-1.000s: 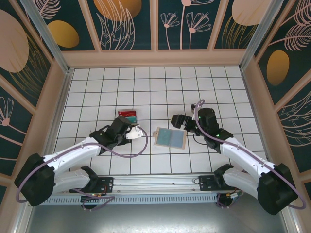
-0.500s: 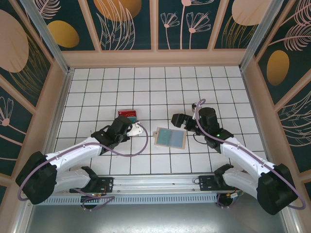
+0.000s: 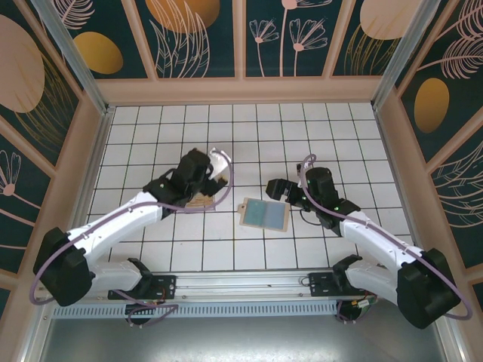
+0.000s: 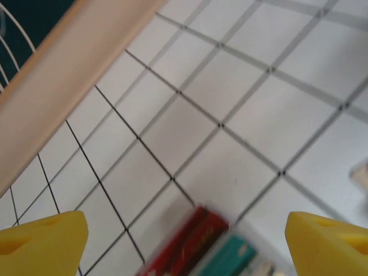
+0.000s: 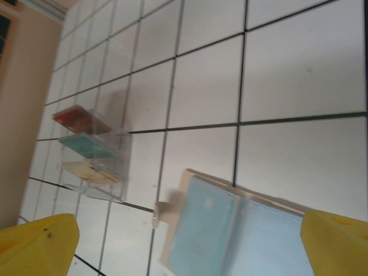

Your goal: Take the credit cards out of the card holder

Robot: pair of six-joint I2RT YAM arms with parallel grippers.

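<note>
Near the centre of the white tiled table [image 3: 249, 136], slightly toward the near edge, the card holder [image 3: 264, 215] lies open with its light blue face up. Its long axis runs left to right, a little skewed, and its small closure tab points toward the left edge. The left gripper [image 3: 214, 181] hangs over the clear tray [image 5: 118, 172], jaws spread wide and empty. The right gripper [image 3: 275, 186] sits just beyond the holder's far edge, jaws likewise wide and empty. The tray lies left of the holder and holds the red card [image 5: 77, 119], teal card [image 5: 86, 145] and tan card [image 5: 86, 169] side by side. Lettering on the cards is too blurred to read.
</note>
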